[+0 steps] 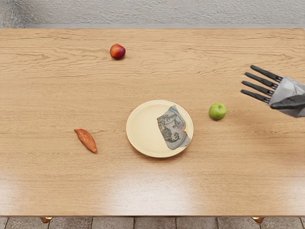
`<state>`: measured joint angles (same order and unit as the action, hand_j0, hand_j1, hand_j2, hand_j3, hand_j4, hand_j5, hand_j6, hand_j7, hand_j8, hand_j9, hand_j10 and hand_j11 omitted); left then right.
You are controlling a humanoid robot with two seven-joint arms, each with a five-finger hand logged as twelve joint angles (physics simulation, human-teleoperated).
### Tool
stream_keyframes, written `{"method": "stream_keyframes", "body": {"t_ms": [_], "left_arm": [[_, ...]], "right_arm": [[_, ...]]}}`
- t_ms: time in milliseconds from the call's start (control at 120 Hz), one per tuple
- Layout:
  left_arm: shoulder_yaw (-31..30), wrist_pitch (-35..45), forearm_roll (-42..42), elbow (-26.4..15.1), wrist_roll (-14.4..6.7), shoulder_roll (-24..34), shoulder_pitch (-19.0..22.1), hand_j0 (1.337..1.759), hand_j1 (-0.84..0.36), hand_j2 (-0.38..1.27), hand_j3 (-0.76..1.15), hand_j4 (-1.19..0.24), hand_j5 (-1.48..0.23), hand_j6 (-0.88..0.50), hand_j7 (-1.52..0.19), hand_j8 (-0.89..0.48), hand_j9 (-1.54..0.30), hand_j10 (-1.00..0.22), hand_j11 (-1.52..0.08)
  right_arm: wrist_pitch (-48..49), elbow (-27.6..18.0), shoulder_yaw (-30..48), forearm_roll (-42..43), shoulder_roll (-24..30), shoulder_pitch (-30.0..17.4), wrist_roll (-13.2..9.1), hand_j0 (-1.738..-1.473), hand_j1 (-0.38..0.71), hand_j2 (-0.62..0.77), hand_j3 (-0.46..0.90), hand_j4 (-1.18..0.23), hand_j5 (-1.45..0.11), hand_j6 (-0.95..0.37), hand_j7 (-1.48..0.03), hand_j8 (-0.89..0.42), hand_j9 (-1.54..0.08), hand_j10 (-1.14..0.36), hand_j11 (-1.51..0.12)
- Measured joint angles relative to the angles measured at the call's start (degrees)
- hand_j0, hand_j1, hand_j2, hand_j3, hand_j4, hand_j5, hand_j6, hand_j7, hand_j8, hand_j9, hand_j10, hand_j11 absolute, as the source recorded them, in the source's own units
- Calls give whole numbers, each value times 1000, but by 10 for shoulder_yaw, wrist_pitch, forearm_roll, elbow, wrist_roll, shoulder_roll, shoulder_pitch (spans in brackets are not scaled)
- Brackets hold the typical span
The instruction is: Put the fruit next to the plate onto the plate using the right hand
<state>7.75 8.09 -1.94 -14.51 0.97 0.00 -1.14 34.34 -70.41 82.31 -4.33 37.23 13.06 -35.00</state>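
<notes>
- On the wooden table (57,86), near its middle, sits a round pale yellow plate (145,126).
- Green apple (218,111): on the bare tabletop just right of the plate, near the rim but not touching it. It is not on the plate.
- Grey patterned piece (173,127): irregular outline, lying flat on the plate's right half, with its lower right corner reaching the rim. Cannot tell what it is.
- Right hand (282,94): comes in from the right edge, sits up and to the right of the green apple, apart from it, and touches nothing.
- Fingers (259,88): dark, straight and fanned apart, pointing left toward the middle of the table. The hand holds nothing.
- The body of the hand is grey, with a dark bar, likely the thumb, lying across it at the frame edge and partly cut off.
- Red fruit (117,51): rounded, on the far side of the table, up and left of the plate and well apart from it.
- Sweet potato (86,140): orange, elongated, lying at a slant left of the plate and well apart from it, one end toward the lower right.
- Rough grey wall (152,12) runs behind the table's far edge.
</notes>
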Motion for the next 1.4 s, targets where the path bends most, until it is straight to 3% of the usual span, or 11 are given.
{"method": "stream_keyframes", "body": {"t_ms": [167,358,500,633,758,900,1108,1400], "left_arm": [[0,0,0,0,0,0,0,1658,349,0,0,0,0,0,0,0,0,0,0],[0,0,0,0,0,0,0,1658,349,0,0,0,0,0,0,0,0,0,0],[0,0,0,0,0,0,0,1658,349,0,0,0,0,0,0,0,0,0,0],[0,0,0,0,0,0,0,1658,349,0,0,0,0,0,0,0,0,0,0],[0,0,0,0,0,0,0,1658,349,0,0,0,0,0,0,0,0,0,0],[0,0,0,0,0,0,0,1658,349,0,0,0,0,0,0,0,0,0,0],[0,0,0,0,0,0,0,1658,349,0,0,0,0,0,0,0,0,0,0],[0,0,0,0,0,0,0,1658,349,0,0,0,0,0,0,0,0,0,0]], "right_arm": [[5,-10,16,12,1,-14,0,-1658,-323,-3,0,-21,-29,-20,-29,-20,-29,-20,-29],[-1,-155,30,211,13,-8,0,-1658,-296,-8,0,-44,-58,-43,-59,-43,-59,-44,-59],[-208,-241,3,425,7,-3,0,-1658,-263,-13,0,-71,-94,-71,-94,-71,-94,-71,-94],[-342,-270,-128,567,11,62,0,-1658,-249,-16,0,-83,-109,-83,-109,-83,-109,-83,-109],[-424,-267,-258,647,11,107,0,-1658,-231,-19,0,-99,-128,-99,-128,-99,-128,-99,-128],[-501,-253,-339,684,5,134,0,-1658,-162,-30,0,-158,-204,-158,-204,-158,-204,-157,-204],[-583,-185,-511,715,-23,247,0,-1658,-100,-40,0,-210,-271,-211,-271,-210,-271,-210,-271],[-676,-104,-651,716,-86,312,0,-1658,-6,-54,2,-289,-374,-290,-373,-290,-374,-289,-374]]}}
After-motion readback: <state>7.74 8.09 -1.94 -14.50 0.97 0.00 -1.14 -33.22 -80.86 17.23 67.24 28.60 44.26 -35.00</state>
